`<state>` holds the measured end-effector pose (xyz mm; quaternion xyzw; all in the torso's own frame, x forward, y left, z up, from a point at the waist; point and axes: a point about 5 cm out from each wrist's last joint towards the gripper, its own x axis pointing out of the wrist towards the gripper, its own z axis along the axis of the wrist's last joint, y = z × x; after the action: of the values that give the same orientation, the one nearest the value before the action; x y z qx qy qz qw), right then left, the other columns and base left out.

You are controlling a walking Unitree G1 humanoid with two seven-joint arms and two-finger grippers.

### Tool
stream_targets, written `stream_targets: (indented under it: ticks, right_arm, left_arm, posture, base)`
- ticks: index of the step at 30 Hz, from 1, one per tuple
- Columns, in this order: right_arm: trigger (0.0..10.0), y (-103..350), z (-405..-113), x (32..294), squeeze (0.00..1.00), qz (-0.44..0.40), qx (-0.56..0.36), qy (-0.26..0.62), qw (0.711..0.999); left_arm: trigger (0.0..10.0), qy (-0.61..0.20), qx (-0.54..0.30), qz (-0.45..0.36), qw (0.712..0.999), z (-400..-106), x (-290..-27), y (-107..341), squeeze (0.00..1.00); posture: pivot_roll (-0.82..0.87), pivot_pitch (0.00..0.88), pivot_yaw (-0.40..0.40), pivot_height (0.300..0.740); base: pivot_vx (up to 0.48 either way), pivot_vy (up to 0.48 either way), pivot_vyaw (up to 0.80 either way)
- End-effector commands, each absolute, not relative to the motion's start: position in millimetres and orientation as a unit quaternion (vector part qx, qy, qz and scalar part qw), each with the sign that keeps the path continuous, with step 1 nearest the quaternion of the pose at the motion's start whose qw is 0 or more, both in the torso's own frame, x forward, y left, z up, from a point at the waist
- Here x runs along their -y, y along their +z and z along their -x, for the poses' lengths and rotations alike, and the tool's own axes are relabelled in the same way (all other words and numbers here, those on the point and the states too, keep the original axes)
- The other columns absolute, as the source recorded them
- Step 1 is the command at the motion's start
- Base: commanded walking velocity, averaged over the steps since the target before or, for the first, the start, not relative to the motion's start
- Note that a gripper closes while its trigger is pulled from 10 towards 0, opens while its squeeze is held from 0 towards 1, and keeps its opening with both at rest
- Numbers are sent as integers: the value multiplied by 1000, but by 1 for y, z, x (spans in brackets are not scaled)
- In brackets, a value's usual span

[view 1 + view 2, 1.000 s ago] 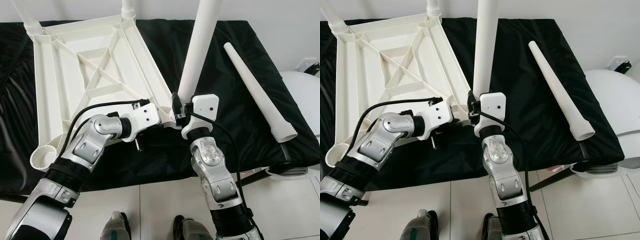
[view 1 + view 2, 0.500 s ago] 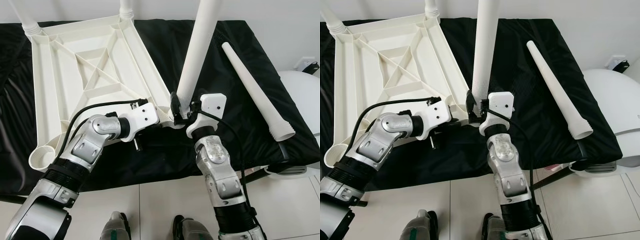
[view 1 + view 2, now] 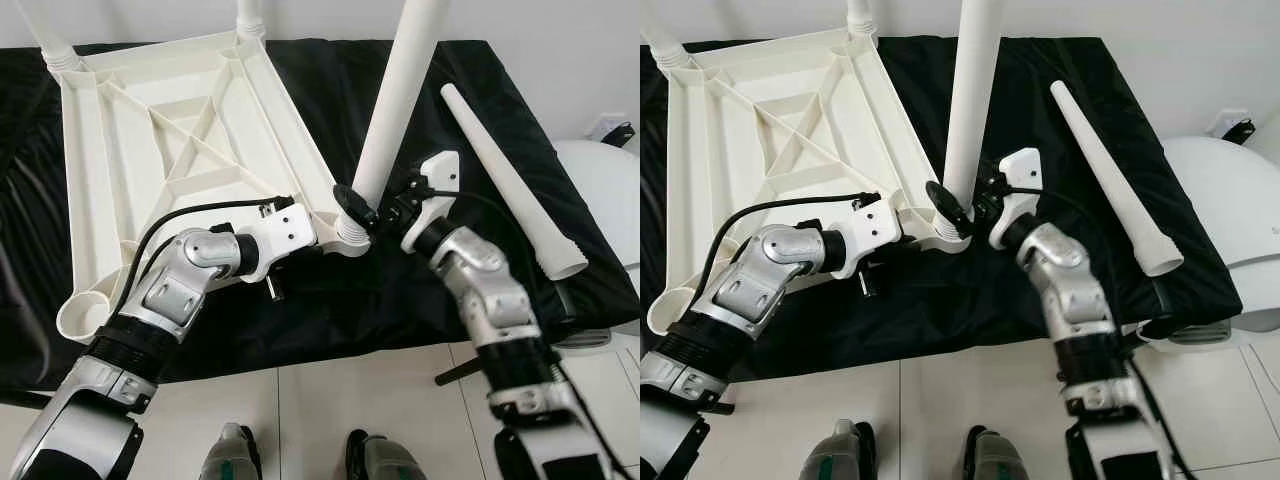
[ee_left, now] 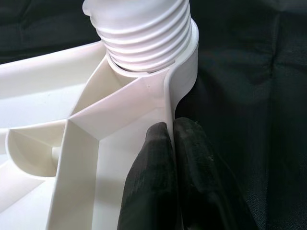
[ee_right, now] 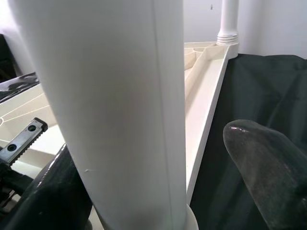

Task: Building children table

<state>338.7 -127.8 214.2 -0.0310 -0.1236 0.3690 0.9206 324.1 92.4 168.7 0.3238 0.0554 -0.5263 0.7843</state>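
White plastic ribbed tabletop (image 3: 190, 150) lies upside down on the black cloth-covered work surface (image 3: 300, 310), and we are in the middle of fitting its third leg. Two white legs already stand in the far corners, and the near-left corner socket (image 3: 85, 315) is open and waiting.

We judge the step in hand to be screwing the tall white tapered plastic leg (image 3: 395, 100) into the near-right corner socket (image 3: 350, 228). In the left wrist view its threaded base sits partly in the socket, with several threads visible above the rim, so it does not look fully seated.

Our right gripper (image 3: 372, 208) sits low on this leg, its two black fingers spread around the shaft; in the right wrist view one finger (image 5: 268, 167) stands a little off the leg while the other lies close against it, so we read the hold as loose, not a firm clamp. Our left gripper (image 4: 170, 158) is pressed together, pinching the thin edge wall of the tabletop just beside the socket to steady it.

Next we would need to close on the leg and turn it further while the left gripper holds the top from rotating. After that, the loose white tapered leg (image 3: 510, 185), lying on the cloth well to the right, would go into the remaining socket.
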Motion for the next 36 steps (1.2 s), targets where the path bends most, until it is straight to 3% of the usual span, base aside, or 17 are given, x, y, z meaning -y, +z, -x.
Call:
stream_targets:
  ticks: [1,9,10,13,14,15,16,19,24,25,26,27,31,32,33,34,36]
  right_arm:
    - [10000,213,-342,152,0,39,119,356,926]
    - [10000,217,-355,155,0,58,74,490,867]
    - [8588,218,-356,155,0,63,71,498,862]
    - [8588,218,-358,155,0,64,67,508,857]
    - [4510,219,-359,153,0,65,67,517,851]
    - [2000,220,-359,150,0,65,68,527,845]
    - [745,221,-359,147,0,61,70,539,837]
    - [0,222,-359,142,0,57,74,558,824]
    - [941,220,-358,137,0,55,78,579,809]
    - [3608,219,-357,136,0,52,79,584,807]
    - [4471,220,-358,135,0,53,81,586,804]
    - [10000,220,-358,135,0,54,83,587,803]
    - [10000,221,-359,136,0,56,84,590,801]
    - [7412,221,-359,136,0,55,85,591,800]
    - [7412,221,-359,136,0,55,85,591,800]
    - [1451,222,-359,136,0,52,86,591,800]
    - [0,222,-359,136,0,48,86,591,800]
  left_arm:
    - [10000,-526,-152,-315,775,-316,-110,126,0]
    - [10000,-526,-151,-314,776,-315,-110,126,0]
    - [10000,-526,-151,-314,776,-315,-110,126,0]
    - [10000,-526,-151,-315,776,-315,-110,126,0]
    - [10000,-526,-151,-315,776,-315,-109,126,0]
    - [10000,-526,-150,-315,776,-315,-109,126,0]
    - [10000,-526,-150,-315,776,-315,-109,127,0]
    - [10000,-526,-150,-315,776,-315,-110,127,0]
    - [10000,-525,-150,-317,776,-315,-110,127,0]
    - [10000,-525,-150,-317,776,-315,-110,127,0]
    - [10000,-525,-150,-316,775,-315,-110,127,0]
    - [10000,-525,-151,-317,775,-315,-110,127,0]
    - [10000,-526,-151,-317,775,-316,-110,127,0]
    - [10000,-526,-151,-317,775,-316,-110,127,0]
    - [10000,-526,-151,-317,775,-316,-110,127,0]
    - [10000,-526,-151,-317,775,-316,-110,127,0]
    - [10000,-526,-151,-317,775,-316,-110,128,0]
  posture:
    - [63,193,-11,740]
    - [73,184,-10,740]
    - [73,184,-10,740]
    - [74,179,-9,740]
    - [77,177,-9,740]
    - [77,176,-9,740]
    - [78,172,-9,740]
    - [80,170,-9,740]
    - [82,170,-7,740]
    - [81,171,-6,740]
    - [81,171,-6,740]
    - [81,171,-6,740]
    - [80,174,-3,740]
    - [79,176,-4,740]
    - [79,176,-4,740]
    - [79,178,-4,740]
    - [79,179,-5,740]
  base:
    - [0,0,0]
    - [0,0,0]
    - [0,0,0]
    - [0,0,0]
    - [0,0,0]
    - [0,0,0]
    - [0,0,0]
    - [0,0,0]
    - [0,0,0]
    - [0,0,0]
    - [0,0,0]
    - [0,0,0]
    - [0,0,0]
    - [0,0,0]
    - [0,0,0]
    - [0,0,0]
    - [0,0,0]
